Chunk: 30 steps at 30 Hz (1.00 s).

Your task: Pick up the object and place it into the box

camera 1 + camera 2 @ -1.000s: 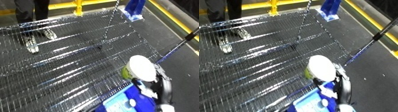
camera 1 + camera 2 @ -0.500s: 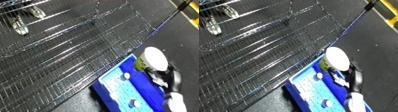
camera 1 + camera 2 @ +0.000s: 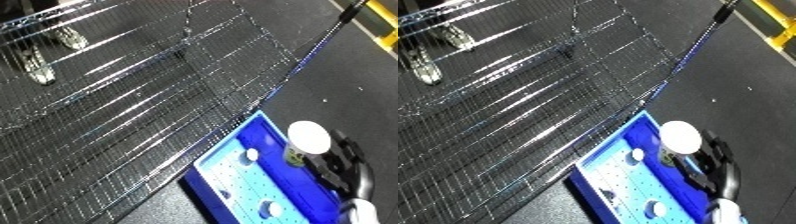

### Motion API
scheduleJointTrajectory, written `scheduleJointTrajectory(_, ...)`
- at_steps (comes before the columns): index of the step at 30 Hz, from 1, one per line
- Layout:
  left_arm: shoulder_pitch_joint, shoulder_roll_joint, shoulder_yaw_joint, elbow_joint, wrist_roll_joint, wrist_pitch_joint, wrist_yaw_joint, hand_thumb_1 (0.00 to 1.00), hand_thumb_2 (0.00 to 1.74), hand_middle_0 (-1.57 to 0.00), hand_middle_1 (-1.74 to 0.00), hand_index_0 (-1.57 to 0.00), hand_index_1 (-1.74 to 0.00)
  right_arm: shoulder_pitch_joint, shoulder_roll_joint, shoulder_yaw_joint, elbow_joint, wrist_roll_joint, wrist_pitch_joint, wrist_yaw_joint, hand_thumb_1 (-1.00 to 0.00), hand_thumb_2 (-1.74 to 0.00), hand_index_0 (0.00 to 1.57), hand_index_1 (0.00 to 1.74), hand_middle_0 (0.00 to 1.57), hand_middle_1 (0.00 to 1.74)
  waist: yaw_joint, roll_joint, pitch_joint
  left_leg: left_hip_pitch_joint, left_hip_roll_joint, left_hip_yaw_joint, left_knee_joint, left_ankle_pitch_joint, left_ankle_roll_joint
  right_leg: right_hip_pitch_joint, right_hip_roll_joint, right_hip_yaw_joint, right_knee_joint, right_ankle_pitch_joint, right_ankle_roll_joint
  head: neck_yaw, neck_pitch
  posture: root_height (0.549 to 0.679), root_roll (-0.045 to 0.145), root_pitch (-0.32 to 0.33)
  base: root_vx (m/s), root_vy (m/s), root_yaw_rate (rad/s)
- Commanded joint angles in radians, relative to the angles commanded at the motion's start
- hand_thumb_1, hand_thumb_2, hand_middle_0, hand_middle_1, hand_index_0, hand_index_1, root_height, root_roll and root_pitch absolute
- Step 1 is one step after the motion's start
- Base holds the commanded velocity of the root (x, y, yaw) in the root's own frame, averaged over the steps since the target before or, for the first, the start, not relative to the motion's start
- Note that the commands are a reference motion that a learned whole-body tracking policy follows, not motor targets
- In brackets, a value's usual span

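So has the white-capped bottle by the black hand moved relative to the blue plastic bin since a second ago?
Yes. The white-capped bottle, just let go by the right hand, was already up in the air and is now over the blue plastic bin.

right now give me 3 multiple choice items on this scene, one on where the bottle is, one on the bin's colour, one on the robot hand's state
1. Where is the white-capped bottle?
A. lying on the wire mesh surface
B. in the air above the bin
C. standing on the dark floor far from the bin

2. What colour is the bin?
A. blue
B. red
C. yellow

3. What is the right robot hand doing?
A. hanging open with nothing in it
B. pressing flat on the mesh
C. curled round the bottle

Answers:
1. B, the bottle is over the bin's right side, free of the hand and off the wire mesh surface.
2. A, its rim and perforated floor are bright blue.
3. A, black fingers are open and no longer wrap the bottle's body below its white cap.
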Motion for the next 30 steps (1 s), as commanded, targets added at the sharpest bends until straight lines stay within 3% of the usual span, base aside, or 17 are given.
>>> scheduleJointTrajectory(9,0.014,-0.008,-0.003,0.000,-0.007,-0.001,-0.007,1.00,1.74,-1.57,-1.74,-1.57,-1.74,0.011,0.010,0.021,-0.016,-0.042,-0.004,0.029,0.00,0.00,0.00,0.00,0.00,0.00,0.006,0.006,0.004,-0.004,0.000,-0.012,-0.004,0.015,-0.0063,0.002,0.0057,-0.007,0.006,-0.005,-0.0094,-0.020,-0.012,0.667,0.072,0.018,0.010,-0.008,0.026)
scheduleJointTrajectory(16,0.035,-0.021,0.002,-0.023,0.010,0.004,-0.006,1.00,1.74,-1.57,-1.74,-1.57,-1.74,0.024,0.054,0.074,-0.153,-0.125,-0.020,0.054,0.00,0.00,0.00,0.00,0.00,0.00,0.016,-0.012,0.003,-0.008,0.003,-0.020,-0.006,0.020,-0.0047,0.006,0.0098,-0.012,0.003,-0.006,-0.0101,-0.073,-0.008,0.667,0.070,0.018,0.009,-0.026,0.069)
scheduleJointTrajectory(23,0.050,-0.026,0.014,-0.043,0.017,0.018,0.008,1.00,1.74,-1.57,-1.74,-1.57,-1.74,0.018,0.072,0.143,-0.315,-0.291,-0.016,0.074,0.00,0.00,0.00,0.00,0.00,0.00,0.032,-0.032,-0.001,-0.012,0.005,-0.024,-0.004,0.021,-0.0018,0.008,0.0118,-0.018,0.002,-0.005,-0.0085,-0.100,0.015,0.667,0.067,0.016,0.016,-0.016,0.017)
scheduleJointTrajectory(30,0.062,-0.034,0.023,-0.038,0.023,0.015,-0.007,1.00,1.74,-1.57,-1.74,-1.57,-1.74,-0.013,0.084,0.172,-0.385,-0.302,-0.033,0.146,0.00,0.00,0.00,0.00,0.00,0.00,0.056,-0.039,-0.007,-0.008,0.004,-0.032,-0.012,0.027,-0.0051,0.026,0.0071,-0.027,-0.003,-0.008,-0.0081,-0.133,0.010,0.667,0.062,0.008,0.023,0.004,0.071)
